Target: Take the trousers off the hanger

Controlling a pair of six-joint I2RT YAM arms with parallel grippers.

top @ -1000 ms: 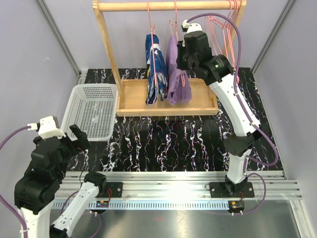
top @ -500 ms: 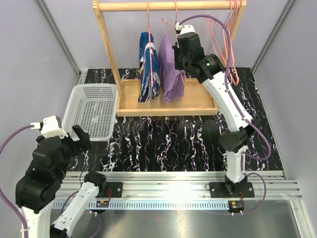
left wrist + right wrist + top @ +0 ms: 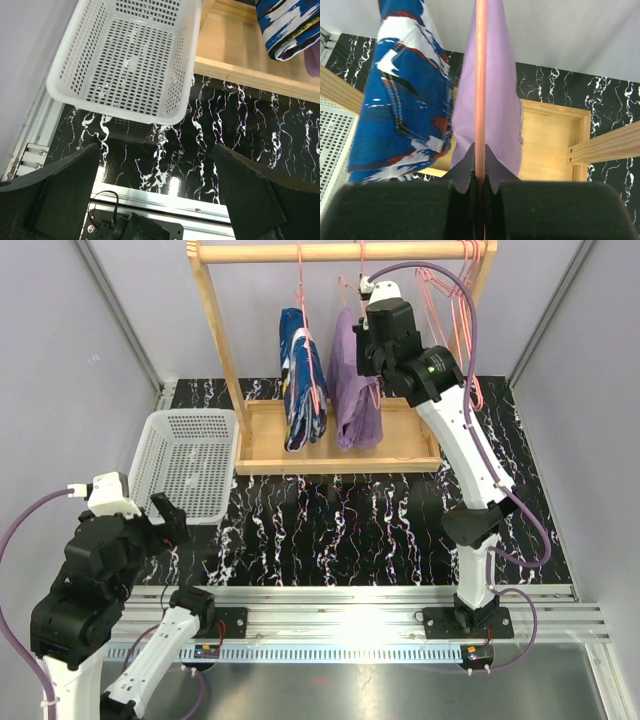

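Lilac-purple trousers (image 3: 355, 395) hang on a pink hanger (image 3: 480, 75) from the wooden rail (image 3: 330, 252). Dark blue splashed trousers (image 3: 300, 370) hang on a second pink hanger to their left. Both also show in the right wrist view, lilac (image 3: 495, 105) and blue (image 3: 405, 100). My right gripper (image 3: 480, 162) is shut on the pink hanger of the lilac trousers, high by the rail (image 3: 372, 335). My left gripper (image 3: 160, 200) is open and empty, high at the near left (image 3: 155, 515), over the black marbled table.
A white perforated basket (image 3: 190, 465) stands left of the wooden rack base (image 3: 400, 455); it also shows in the left wrist view (image 3: 125, 60). Several bare pink hangers (image 3: 455, 300) hang at the rail's right end. Grey walls close in both sides.
My right gripper, holding the hanger, swung left with both trousers, then shifted back a little to the right. The left arm has barely moved.
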